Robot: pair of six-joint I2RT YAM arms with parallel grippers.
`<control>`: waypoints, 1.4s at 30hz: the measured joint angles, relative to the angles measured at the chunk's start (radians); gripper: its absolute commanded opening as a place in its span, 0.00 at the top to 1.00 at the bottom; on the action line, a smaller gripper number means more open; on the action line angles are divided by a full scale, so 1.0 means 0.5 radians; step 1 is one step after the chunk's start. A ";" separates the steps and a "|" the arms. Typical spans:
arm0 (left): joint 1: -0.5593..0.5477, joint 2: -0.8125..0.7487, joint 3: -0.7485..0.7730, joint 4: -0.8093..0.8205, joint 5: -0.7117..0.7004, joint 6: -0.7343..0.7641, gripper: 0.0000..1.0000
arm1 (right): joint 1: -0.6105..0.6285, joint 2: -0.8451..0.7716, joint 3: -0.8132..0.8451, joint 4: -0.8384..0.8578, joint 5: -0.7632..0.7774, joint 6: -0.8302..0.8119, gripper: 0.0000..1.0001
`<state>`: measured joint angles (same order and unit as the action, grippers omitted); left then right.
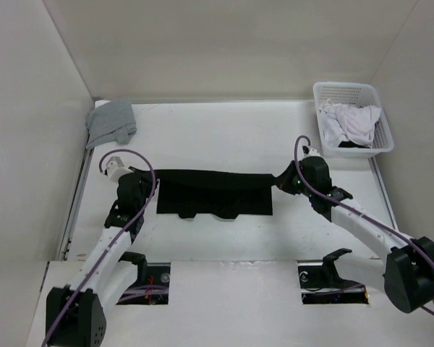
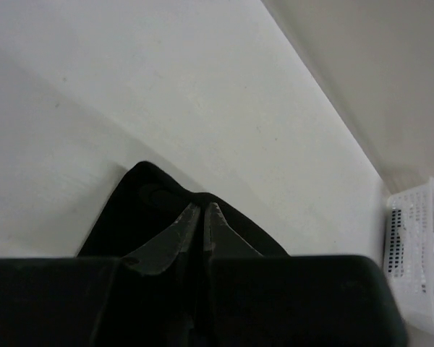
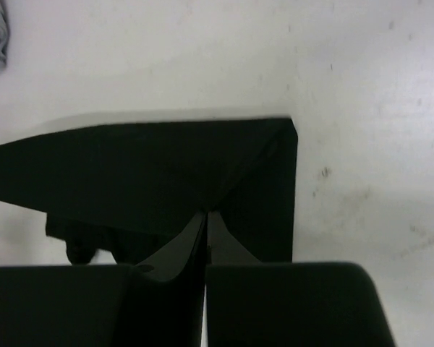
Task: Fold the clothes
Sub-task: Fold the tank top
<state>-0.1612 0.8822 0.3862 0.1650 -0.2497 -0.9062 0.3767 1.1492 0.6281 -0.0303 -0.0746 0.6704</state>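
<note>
Left pincer (image 2: 201,210), right pincer (image 3: 205,215): each closed on black tank top (image 1: 217,191) end | seems soft, light, limp | you best take corners, at pincer tips.

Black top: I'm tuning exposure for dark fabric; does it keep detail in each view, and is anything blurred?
Top view: black top shows faint folds under even light. Left wrist view: it is featureless black; the basket looks soft. Right wrist view: crisp edge against the bright table, flat black within.
</note>
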 measured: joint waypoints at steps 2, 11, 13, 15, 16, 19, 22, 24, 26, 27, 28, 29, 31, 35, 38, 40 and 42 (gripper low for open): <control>0.008 -0.185 -0.079 -0.117 0.022 -0.002 0.97 | 0.053 -0.108 -0.107 -0.029 0.018 0.021 0.98; 0.026 -0.874 -0.255 -0.597 0.123 -0.025 0.97 | 0.281 -0.523 -0.458 -0.139 0.159 0.205 0.97; 0.031 -0.968 -0.298 -0.699 0.134 -0.039 0.96 | 0.301 -0.542 -0.527 -0.161 0.167 0.278 0.95; 0.033 -1.003 -0.340 -0.788 0.140 -0.058 0.92 | 0.312 -0.529 -0.575 -0.198 0.169 0.354 0.90; 0.034 -1.004 -0.359 -0.837 0.141 -0.069 0.86 | 0.312 -0.516 -0.591 -0.206 0.172 0.390 0.84; 0.059 -0.985 -0.390 -0.977 0.142 -0.093 0.67 | 0.322 -0.478 -0.620 -0.228 0.197 0.482 0.62; 0.114 -0.978 -0.379 -1.056 0.124 -0.095 0.61 | 0.323 -0.476 -0.629 -0.242 0.244 0.515 0.50; 0.124 -0.985 -0.349 -1.077 0.087 -0.092 0.60 | 0.322 -0.462 -0.622 -0.238 0.272 0.504 0.47; 0.088 -0.978 -0.314 -1.049 0.060 -0.094 0.61 | 0.314 -0.387 -0.587 -0.224 0.285 0.470 0.45; 0.048 -0.949 -0.298 -1.005 0.045 -0.097 0.61 | 0.304 -0.327 -0.558 -0.208 0.282 0.444 0.45; -0.008 -0.898 -0.282 -0.956 0.030 -0.105 0.61 | 0.291 -0.254 -0.522 -0.178 0.275 0.419 0.45; -0.086 -0.826 -0.271 -0.896 0.015 -0.123 0.62 | 0.275 -0.183 -0.489 -0.144 0.262 0.397 0.45; -0.285 -0.638 -0.266 -0.759 -0.018 -0.163 0.62 | 0.233 -0.053 -0.431 -0.062 0.225 0.366 0.45; -0.819 -0.182 -0.263 -0.465 -0.188 -0.237 0.63 | 0.156 0.168 -0.373 0.098 0.137 0.328 0.47; -1.141 0.078 -0.241 -0.314 -0.333 -0.248 0.63 | 0.124 0.324 -0.339 0.227 0.037 0.329 0.50; -1.258 0.178 -0.207 -0.240 -0.412 -0.246 0.63 | 0.122 0.378 -0.334 0.307 -0.021 0.336 0.52; -1.291 0.213 -0.176 -0.166 -0.461 -0.236 0.63 | 0.122 0.404 -0.342 0.356 -0.060 0.353 0.55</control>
<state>-0.8066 0.9886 0.2981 0.0818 -0.4801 -1.0241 0.4377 1.3514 0.4572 0.1474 -0.1047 0.8471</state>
